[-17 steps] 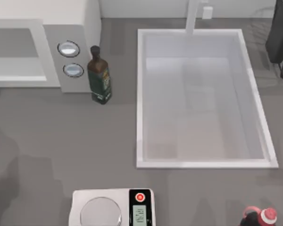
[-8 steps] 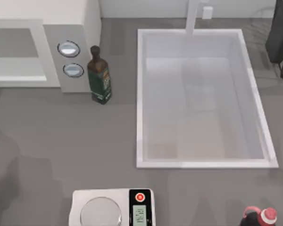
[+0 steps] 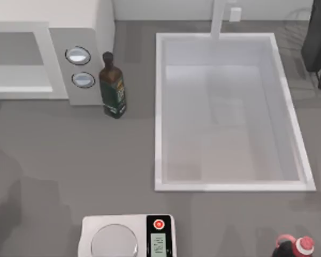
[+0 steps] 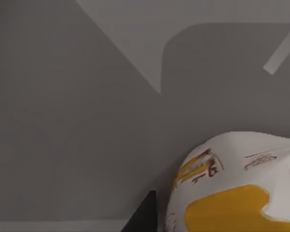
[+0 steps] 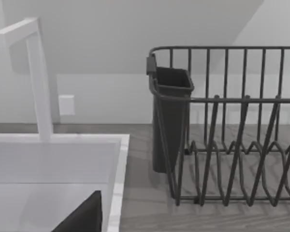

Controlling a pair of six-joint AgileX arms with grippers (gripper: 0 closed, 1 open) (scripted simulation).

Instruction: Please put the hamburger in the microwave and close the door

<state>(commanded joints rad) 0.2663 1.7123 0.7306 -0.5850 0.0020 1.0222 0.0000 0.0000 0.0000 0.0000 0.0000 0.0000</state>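
The hamburger (image 4: 237,193): close under the left wrist, not yet in the microwave.

Seen close from the left wrist above grey surface, it is a rounded white paper-wrapped lump printed with a yellow patch and red lettering. A dark corner of the left gripper (image 4: 141,216) shows beside it, but whether that gripper is apart or clamped on it cannot be told. Over the last second only a soft shadow at the table's left edge has drifted, so the carry is probably under way. The large white box microwave (image 3: 91,32) stands far left, and the right arm idles by the black wire dish rack (image 5: 232,121).
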